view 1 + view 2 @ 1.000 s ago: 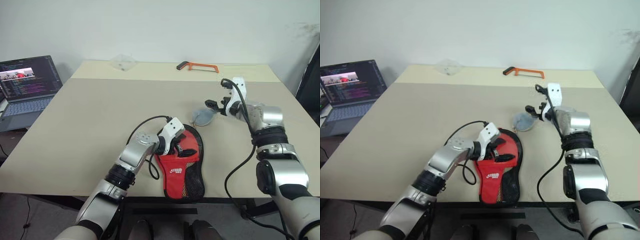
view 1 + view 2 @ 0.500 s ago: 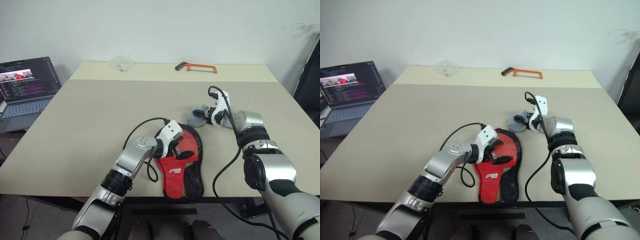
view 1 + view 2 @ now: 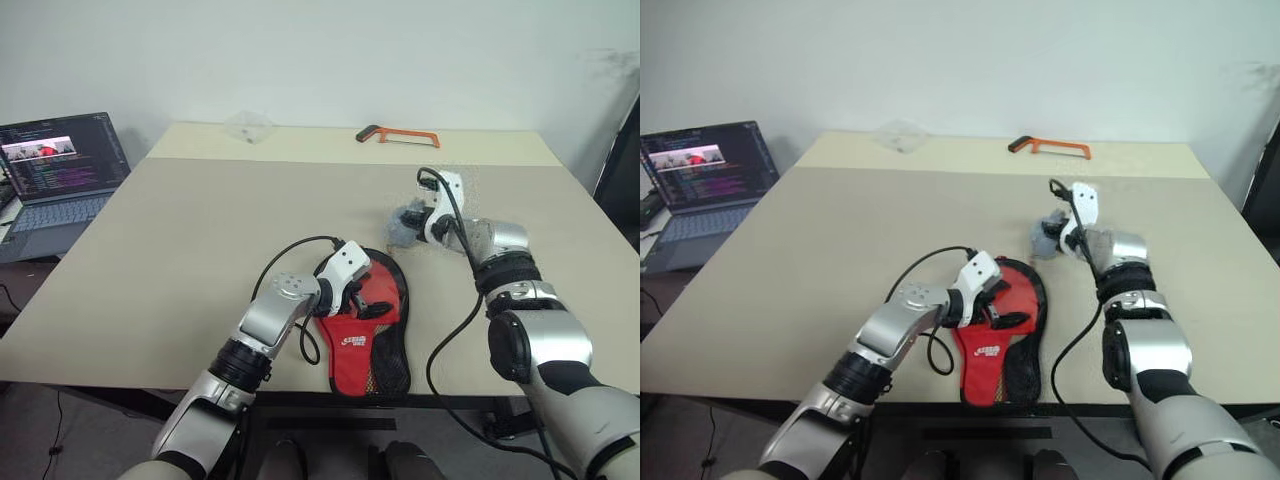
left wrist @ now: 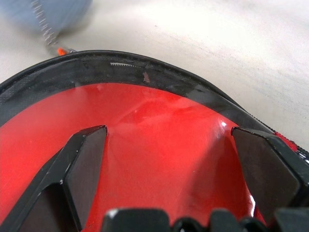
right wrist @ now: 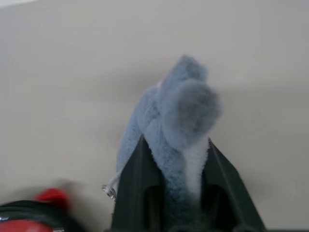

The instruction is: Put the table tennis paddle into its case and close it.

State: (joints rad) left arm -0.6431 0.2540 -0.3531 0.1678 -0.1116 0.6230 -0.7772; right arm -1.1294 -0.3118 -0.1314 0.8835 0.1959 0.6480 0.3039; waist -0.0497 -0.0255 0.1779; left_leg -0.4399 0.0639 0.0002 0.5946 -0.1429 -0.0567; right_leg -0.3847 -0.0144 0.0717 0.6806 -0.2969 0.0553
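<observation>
1. Case [image 3: 365,330] lies with its cover over at the near edge of the table [image 3: 200,230], red outside up, black zipper rim around it, white logo and mesh panel toward the near end; red fills its round far half.
2. Left gripper [image 3: 362,296] hangs over that round far half, fingers [image 4: 82,164] spread wide and holding nothing; red surface shows between them in the left wrist view.
3. Right gripper [image 3: 412,222] sits just beyond the case's far right rim, clenched on a grey fluffy thing [image 5: 178,125]; a small spring-like bit [image 5: 110,189] dangles from it.
4. Orange hacksaw [image 3: 396,134] lies at the far edge; a laptop [image 3: 55,170] stands open off to the left.
</observation>
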